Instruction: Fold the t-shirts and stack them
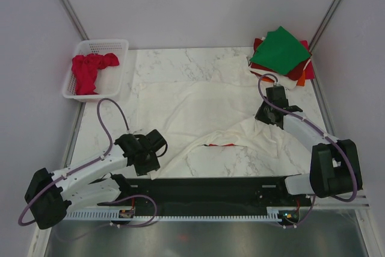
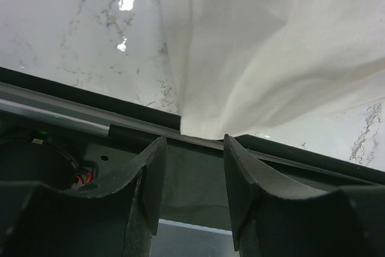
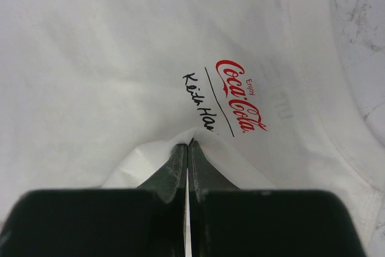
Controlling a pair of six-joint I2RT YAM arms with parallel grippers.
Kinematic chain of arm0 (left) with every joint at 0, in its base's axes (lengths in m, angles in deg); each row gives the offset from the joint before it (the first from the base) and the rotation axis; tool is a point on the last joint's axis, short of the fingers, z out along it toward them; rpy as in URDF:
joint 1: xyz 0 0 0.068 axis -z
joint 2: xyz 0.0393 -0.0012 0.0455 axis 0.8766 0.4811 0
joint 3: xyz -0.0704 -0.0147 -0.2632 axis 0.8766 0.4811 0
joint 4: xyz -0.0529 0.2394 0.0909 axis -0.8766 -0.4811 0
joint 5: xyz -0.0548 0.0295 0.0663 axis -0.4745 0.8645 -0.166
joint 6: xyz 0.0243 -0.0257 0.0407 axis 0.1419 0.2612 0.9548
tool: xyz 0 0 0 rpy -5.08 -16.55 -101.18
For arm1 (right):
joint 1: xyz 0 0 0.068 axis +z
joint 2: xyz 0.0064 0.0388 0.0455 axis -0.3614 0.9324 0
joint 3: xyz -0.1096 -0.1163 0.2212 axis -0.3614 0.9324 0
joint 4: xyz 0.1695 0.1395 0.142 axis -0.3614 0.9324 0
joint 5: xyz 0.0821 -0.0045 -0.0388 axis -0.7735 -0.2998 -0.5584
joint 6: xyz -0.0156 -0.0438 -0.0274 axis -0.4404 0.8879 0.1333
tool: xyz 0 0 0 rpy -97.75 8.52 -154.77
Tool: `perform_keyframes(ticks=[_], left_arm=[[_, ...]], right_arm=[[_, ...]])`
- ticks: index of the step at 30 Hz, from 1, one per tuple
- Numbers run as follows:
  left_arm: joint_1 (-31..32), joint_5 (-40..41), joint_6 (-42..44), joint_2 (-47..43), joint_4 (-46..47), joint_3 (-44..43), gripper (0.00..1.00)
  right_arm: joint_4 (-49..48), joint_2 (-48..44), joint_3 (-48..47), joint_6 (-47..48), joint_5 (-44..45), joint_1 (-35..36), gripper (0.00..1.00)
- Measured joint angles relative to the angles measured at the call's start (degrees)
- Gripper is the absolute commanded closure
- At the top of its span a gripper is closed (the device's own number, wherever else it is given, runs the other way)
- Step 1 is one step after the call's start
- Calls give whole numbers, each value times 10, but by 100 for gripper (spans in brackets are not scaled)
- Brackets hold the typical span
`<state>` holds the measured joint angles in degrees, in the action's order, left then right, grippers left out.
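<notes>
Progress, as a judgement: partly complete. A stack [image 1: 289,67] of folded shirts sits at the upper right of the top view, with the green shirt [image 1: 280,49] uppermost and dark-red, orange and white layers showing beneath it. The cream shirt [image 1: 198,109] is unfolded and lies spread over the centre of the surface [image 1: 162,64]. The red shirt [image 1: 90,70] lies crumpled in the basket [image 1: 124,58] at the upper left and is not yet folded.

Claw states: the right claw [image 3: 187,148] is pressed together, pinching a ridge of the cream shirt just below the red logo [image 3: 240,94]. The left claw [image 2: 194,148] is spread with nothing between its jaws. One corner of the cream shirt lies just ahead of its tips.

Edges: that corner reaches the black rail [image 2: 138,126] at the lower edge of the surface. The far sleeve lies just beside the stack; contact cannot be confirmed.

Open room: bare marble shows along the upper centre, down the left side and at the lower centre. A fold toward the upper left looks least obstructed. A fold toward the upper right risks disturbing the stack.
</notes>
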<state>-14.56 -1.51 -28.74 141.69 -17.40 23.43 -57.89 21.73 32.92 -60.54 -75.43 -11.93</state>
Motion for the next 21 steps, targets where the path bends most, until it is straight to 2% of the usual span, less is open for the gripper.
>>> perform_keyframes(ticks=[6,21], left_arm=[[41,-15,-28,16,54,13,50],[59,-30,-68,23,95,73,49]], right_arm=[[-11,1,0,2,-16,0,100],[-15,1,0,7,-31,0,100]])
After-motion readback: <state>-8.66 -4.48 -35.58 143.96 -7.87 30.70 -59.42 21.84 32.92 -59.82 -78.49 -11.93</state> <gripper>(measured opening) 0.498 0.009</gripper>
